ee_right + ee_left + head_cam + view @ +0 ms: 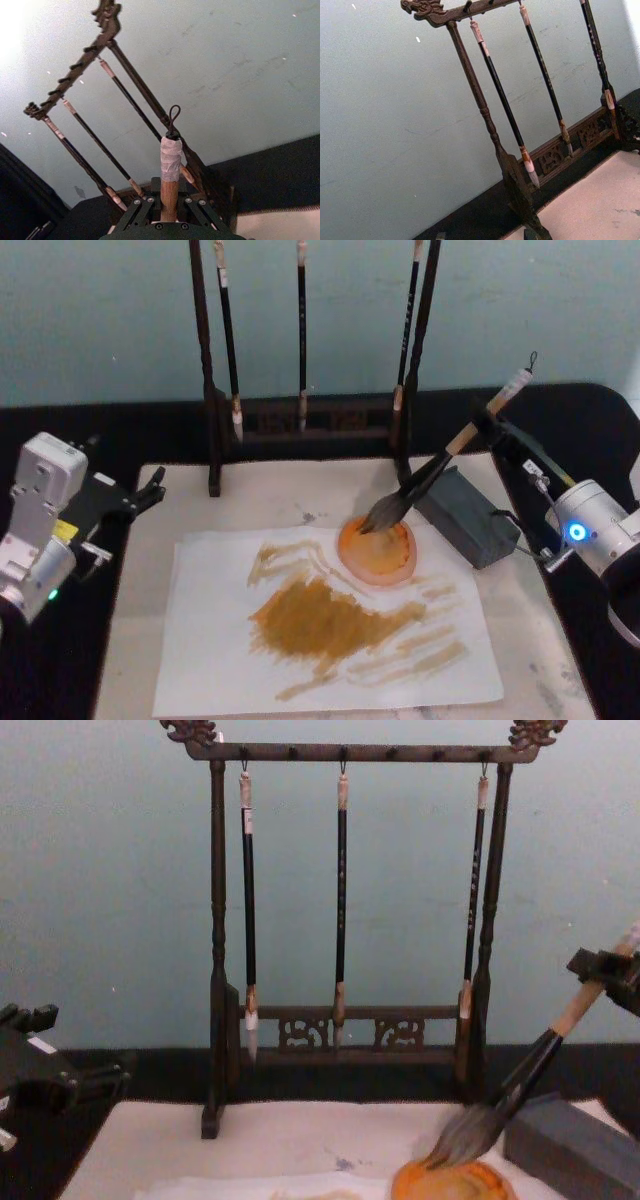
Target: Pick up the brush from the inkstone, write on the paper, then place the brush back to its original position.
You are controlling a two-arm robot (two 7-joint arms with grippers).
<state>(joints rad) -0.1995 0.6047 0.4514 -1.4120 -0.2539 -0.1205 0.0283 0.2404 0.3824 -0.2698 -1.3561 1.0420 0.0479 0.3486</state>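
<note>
Paper (215, 650) was covered in brown strokes: writing judged done. Brush (440, 465) was gripped by right claw (490, 420), tuft on orange dish (385, 562); release judged outstanding. Left claw (145, 492) was parked at left.

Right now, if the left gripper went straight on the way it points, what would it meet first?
The left gripper would likely meet the rack's left post first; depth unclear.

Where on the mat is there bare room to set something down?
Bare mat between rack and paper, and right of the paper in front of the inkstone. Crowded at the dish, where the right gripper holds the brush. Left gripper parked left.
</note>
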